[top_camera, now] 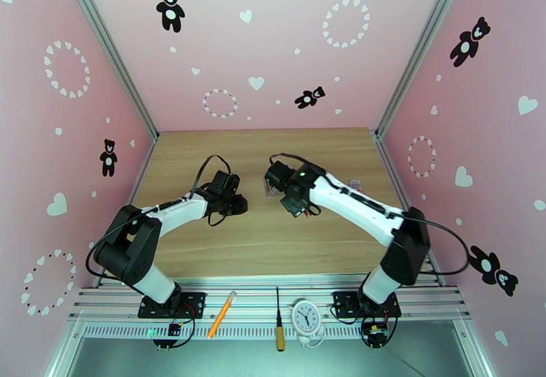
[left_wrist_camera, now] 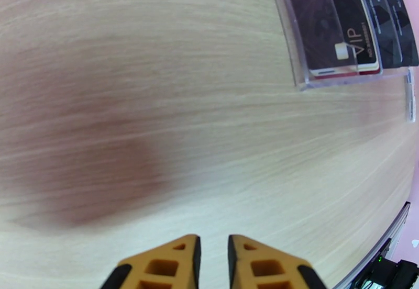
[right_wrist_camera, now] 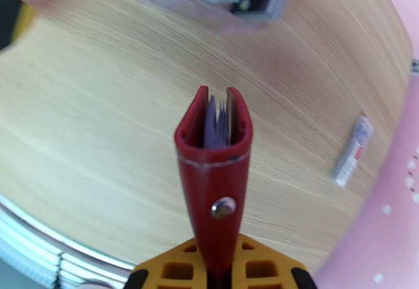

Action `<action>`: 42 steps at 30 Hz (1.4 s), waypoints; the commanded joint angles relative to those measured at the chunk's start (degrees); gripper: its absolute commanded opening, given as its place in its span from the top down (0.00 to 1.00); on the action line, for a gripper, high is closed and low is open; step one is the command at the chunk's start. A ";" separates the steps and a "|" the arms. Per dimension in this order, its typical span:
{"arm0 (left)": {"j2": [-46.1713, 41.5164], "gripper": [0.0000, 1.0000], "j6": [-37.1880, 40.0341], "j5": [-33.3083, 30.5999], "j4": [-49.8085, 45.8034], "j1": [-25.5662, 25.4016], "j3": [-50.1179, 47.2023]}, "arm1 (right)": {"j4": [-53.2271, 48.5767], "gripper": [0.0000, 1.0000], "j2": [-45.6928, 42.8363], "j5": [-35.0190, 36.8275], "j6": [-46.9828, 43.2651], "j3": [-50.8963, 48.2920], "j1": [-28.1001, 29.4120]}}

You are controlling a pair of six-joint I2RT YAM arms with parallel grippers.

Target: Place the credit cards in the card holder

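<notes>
Your right gripper (right_wrist_camera: 217,270) is clamped on the dark-red card holder (right_wrist_camera: 213,175), held above the wooden table (right_wrist_camera: 78,143) with its grey pockets facing away. Your left gripper (left_wrist_camera: 212,257) hangs empty, jaws a narrow gap apart. Dark credit cards (left_wrist_camera: 343,28) stand in a clear slotted stand (left_wrist_camera: 302,78) nearby.

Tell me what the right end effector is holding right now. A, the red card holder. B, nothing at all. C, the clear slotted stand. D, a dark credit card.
A: in the right wrist view the right end effector is shut on the red card holder, which sticks out from between its fingers over the wooden table.
</notes>
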 commanded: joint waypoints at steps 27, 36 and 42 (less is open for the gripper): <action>-6.37 0.77 -2.46 -2.64 12.25 3.81 -11.51 | 6.38 0.93 22.63 3.16 10.80 2.69 5.82; -6.14 0.77 -2.55 -2.05 12.28 5.01 -11.79 | 13.87 0.78 23.25 -11.25 11.42 1.97 5.81; -5.87 0.77 -2.47 -1.89 12.21 5.01 -11.66 | 17.90 0.75 23.95 -18.13 11.68 1.81 5.77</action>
